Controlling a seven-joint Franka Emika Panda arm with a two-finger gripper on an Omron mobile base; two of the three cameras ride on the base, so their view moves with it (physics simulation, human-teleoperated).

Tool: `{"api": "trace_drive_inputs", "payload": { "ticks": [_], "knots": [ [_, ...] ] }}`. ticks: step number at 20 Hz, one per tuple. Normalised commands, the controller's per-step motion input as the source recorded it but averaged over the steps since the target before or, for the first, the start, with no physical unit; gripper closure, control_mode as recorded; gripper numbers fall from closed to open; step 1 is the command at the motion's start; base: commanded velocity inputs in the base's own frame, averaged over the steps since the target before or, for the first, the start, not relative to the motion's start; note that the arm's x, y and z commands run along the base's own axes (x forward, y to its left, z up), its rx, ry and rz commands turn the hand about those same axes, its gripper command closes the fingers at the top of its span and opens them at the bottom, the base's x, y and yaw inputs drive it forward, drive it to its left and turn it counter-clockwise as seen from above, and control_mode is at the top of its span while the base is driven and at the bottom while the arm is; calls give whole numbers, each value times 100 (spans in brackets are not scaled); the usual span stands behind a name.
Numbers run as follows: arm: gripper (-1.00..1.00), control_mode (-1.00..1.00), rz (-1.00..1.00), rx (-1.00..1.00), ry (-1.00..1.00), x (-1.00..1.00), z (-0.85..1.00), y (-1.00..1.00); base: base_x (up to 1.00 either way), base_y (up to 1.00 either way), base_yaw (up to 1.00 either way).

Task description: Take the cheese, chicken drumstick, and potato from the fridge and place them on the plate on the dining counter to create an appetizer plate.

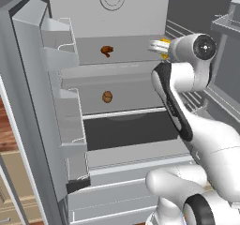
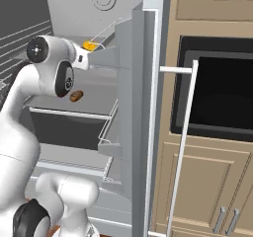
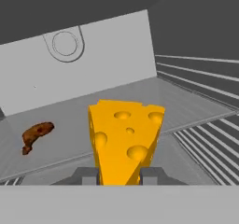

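The fridge (image 1: 28,78) stands open. My gripper (image 3: 119,176) reaches onto its upper shelf and is shut on the cheese (image 3: 123,141), a yellow-orange wedge with holes that stands upright between the fingertips (image 3: 86,175). From the base the cheese (image 1: 164,48) peeks out beside the white wrist, and yellow cheese (image 2: 90,45) also shows at the hand. The dark reddish chicken drumstick (image 1: 107,50) lies on the same shelf to the left, the drumstick (image 3: 36,134) apart from my hand. One shelf lower sits the tan potato (image 1: 107,96). The plate and dining counter are out of view.
White wire-railed door bins (image 1: 61,32) line the open left door. A wire rack (image 3: 205,125) lies to the right of the cheese. The right fridge door with its long bar handle (image 2: 183,132) stands beside a dark wall oven (image 2: 222,88) in beige cabinets.
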Motion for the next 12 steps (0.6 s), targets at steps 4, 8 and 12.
{"api": "trace_drive_inputs", "payload": {
  "ticks": [4, 8, 12],
  "knots": [
    [100, -100, 4, 0, 14, -100, -20, 18, 0, 0, 0],
    [100, -100, 4, 0, 9, -100, -46, 9, 0, 0, 0],
    [100, -100, 3, 0, 5, -88, -63, 1, 0, 0, 0]
  ]
}}
